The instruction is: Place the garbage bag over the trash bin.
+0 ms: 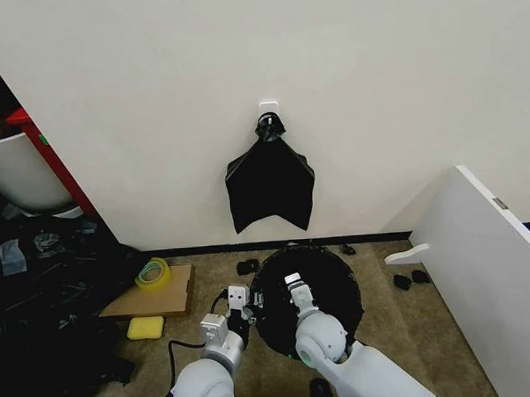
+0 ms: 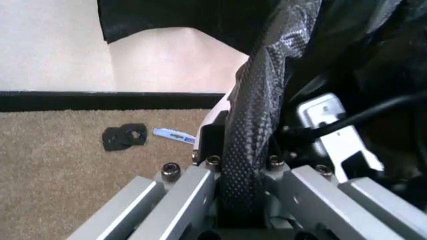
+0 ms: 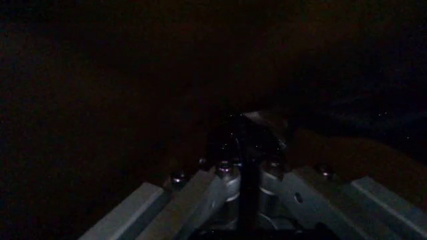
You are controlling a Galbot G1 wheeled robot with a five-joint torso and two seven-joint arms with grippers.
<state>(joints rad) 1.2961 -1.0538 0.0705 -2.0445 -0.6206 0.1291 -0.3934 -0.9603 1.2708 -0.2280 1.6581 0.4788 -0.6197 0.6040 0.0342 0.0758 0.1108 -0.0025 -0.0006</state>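
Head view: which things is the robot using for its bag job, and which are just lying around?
For the job:
garbage bag, spread open over the round trash bin
left gripper, jaws shut on the bag's edge
right gripper, down inside the bag

Just lying about:
bundle of bags hanging on the wall
tape roll
cardboard
yellow sponge
white board

Both arms reach forward and down, side by side.
The left gripper (image 1: 240, 298) pinches black plastic; the right gripper (image 1: 294, 283) sits just beside it.
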